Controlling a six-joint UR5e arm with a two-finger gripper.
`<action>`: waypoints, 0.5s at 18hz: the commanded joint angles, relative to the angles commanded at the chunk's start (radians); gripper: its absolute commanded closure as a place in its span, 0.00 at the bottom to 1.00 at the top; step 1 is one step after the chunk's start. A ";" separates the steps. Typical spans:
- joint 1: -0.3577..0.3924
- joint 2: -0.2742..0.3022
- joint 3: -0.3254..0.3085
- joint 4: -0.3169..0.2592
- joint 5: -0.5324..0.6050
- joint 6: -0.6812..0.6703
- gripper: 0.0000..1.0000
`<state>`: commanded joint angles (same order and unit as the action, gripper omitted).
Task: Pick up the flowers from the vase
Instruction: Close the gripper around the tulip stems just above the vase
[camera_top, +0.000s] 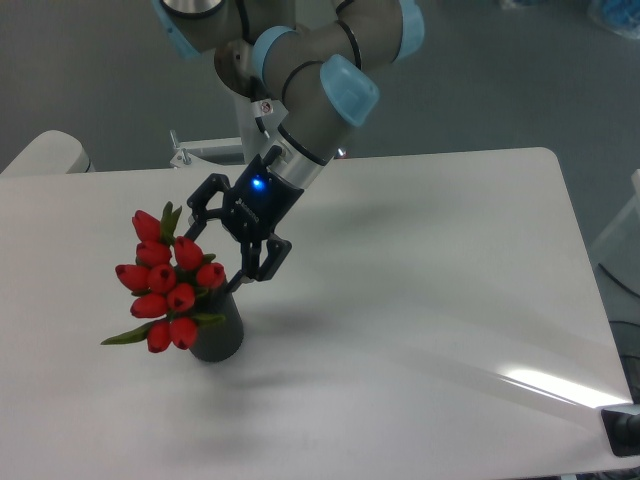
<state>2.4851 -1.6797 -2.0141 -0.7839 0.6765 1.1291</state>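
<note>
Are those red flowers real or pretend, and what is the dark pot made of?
The flowers look pretend, probably plastic or fabric: every bud is the same even red with stiff leaves. The vase looks like matte dark plastic or ceramic; it shows no shine. I cannot tell for sure.

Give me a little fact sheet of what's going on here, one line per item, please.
flowers: red tulip bunch with green leaves, standing in the vase
vase: small dark cylinder, upright on the table
gripper: black, two fingers, jaws spread open, beside the top right of the bunch, holding nothing
table: white
task status: flowers not yet grasped
</note>
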 joint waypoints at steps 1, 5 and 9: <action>-0.002 -0.003 0.002 0.002 0.000 -0.005 0.00; -0.015 -0.017 0.005 0.002 0.000 -0.003 0.00; -0.023 -0.028 0.008 0.006 0.000 0.004 0.00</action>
<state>2.4621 -1.7073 -2.0064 -0.7778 0.6765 1.1336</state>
